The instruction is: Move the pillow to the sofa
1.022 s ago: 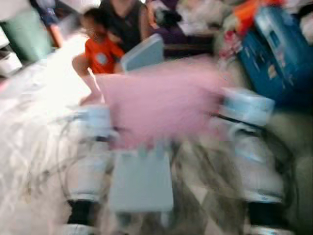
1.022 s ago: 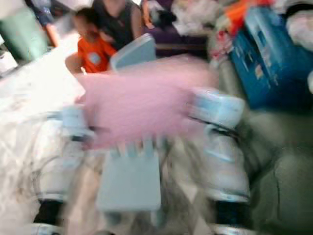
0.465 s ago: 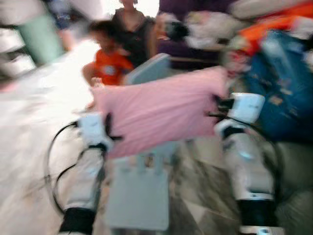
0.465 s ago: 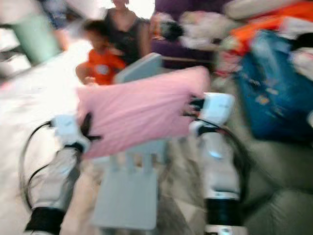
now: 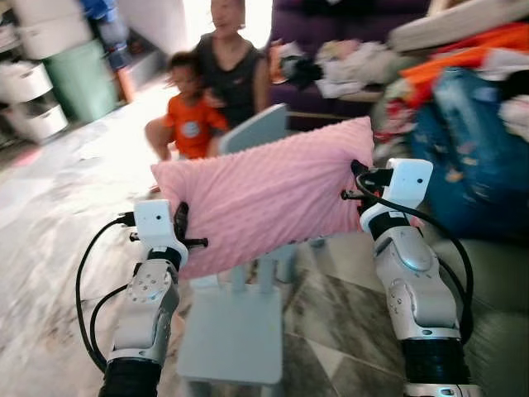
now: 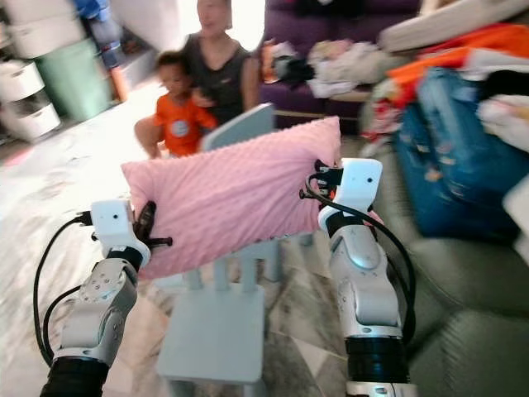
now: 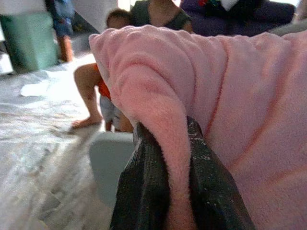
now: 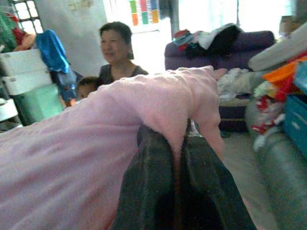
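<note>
Carrying pink pillow stretched between both arms, above small grey chair. My left gripper jaws clamped on one edge fold, right gripper jaws clamped on other corner. Grey sofa to my right. Keep pinch firm, pillow level; swing right clear of chair, two people ahead.
</note>
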You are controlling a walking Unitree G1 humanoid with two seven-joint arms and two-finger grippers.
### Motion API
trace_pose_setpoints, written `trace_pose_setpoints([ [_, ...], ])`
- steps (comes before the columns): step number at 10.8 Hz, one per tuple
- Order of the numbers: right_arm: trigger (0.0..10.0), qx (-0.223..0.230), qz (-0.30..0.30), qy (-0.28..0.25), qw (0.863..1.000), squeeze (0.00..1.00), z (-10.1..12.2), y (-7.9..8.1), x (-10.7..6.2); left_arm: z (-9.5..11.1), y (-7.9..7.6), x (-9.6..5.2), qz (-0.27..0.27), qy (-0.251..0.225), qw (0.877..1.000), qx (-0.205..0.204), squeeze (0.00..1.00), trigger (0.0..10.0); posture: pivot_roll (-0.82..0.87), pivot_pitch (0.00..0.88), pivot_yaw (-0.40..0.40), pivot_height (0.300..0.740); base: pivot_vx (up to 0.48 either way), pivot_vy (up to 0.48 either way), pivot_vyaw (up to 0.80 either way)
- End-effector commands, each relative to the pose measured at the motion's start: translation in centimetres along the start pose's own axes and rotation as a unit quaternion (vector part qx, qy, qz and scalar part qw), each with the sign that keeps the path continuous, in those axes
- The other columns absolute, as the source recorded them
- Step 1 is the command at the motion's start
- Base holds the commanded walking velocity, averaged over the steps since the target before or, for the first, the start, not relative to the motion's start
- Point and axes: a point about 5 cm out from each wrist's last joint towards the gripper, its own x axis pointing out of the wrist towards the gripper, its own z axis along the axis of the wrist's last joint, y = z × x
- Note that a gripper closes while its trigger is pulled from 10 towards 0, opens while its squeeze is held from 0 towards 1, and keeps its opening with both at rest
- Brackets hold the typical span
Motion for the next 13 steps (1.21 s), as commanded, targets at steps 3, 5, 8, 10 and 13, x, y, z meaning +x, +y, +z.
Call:
trace_pose_setpoints([
  [3,10.0,-0.002,0.008,-0.005,1.000,0.00,0.7,0.1,-0.1,1.7,-0.5,0.6,0.017,0.011,1.000,-0.013,0.00,10.0,-0.12,0.000,0.008,0.740,0.000,0.000,0.00],
  [5,10.0,-0.003,0.010,0.002,1.000,0.00,0.5,0.0,-0.4,2.7,-0.5,0.4,-0.013,-0.019,0.999,-0.044,0.00,10.0,-0.12,0.000,0.002,0.740,0.000,0.000,0.00],
  [8,10.0,0.000,0.011,0.016,1.000,0.00,0.2,0.2,-0.4,2.1,-0.6,0.1,-0.007,0.005,0.998,-0.065,0.00,10.0,-0.12,0.000,0.000,0.740,0.000,0.000,-0.44],
  [10,10.0,-0.003,0.013,0.017,1.000,0.00,0.2,0.1,-0.6,2.1,-0.8,-0.1,-0.013,0.016,0.997,-0.076,0.00,10.0,-0.12,0.000,0.001,0.740,0.000,0.000,-0.69],
  [13,10.0,-0.002,0.016,0.020,1.000,0.00,0.2,0.2,-0.8,2.3,-1.3,-0.2,-0.031,0.015,0.995,-0.093,0.00,10.0,-0.13,0.000,0.002,0.740,0.000,0.000,0.00],
])
